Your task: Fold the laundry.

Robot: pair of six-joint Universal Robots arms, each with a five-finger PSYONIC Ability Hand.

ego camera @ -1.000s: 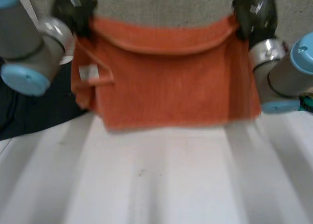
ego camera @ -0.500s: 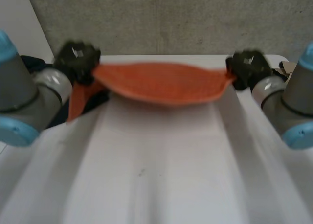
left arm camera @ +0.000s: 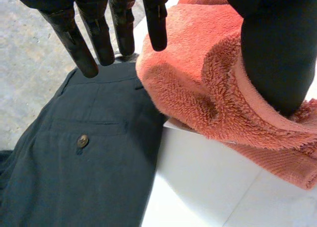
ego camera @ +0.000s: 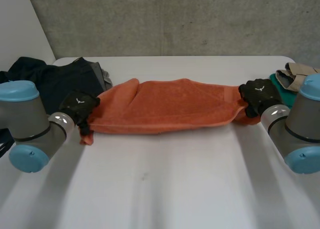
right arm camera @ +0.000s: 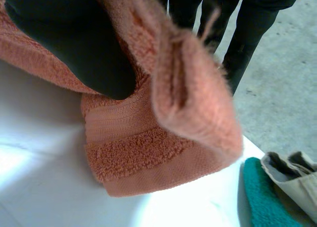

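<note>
The orange towel (ego camera: 165,106) lies doubled lengthwise across the middle of the table (ego camera: 165,189), running 9 to 3 o'clock. The left hand (ego camera: 77,106) is releasing its 9 o'clock end, thumb sunk into the pile. The right hand (ego camera: 257,94) pinches the 3 o'clock end between thumb and fingers.

The likely trouble is a crooked fold: the long edges do not line up, and a corner droops under the left hand. The left end sits against the dark trousers (ego camera: 60,79) at 10 o'clock, and the green cloth (ego camera: 285,91) is just beside the right end, so a sideways drag could snag either. Bare table lies open toward 6 o'clock
</note>
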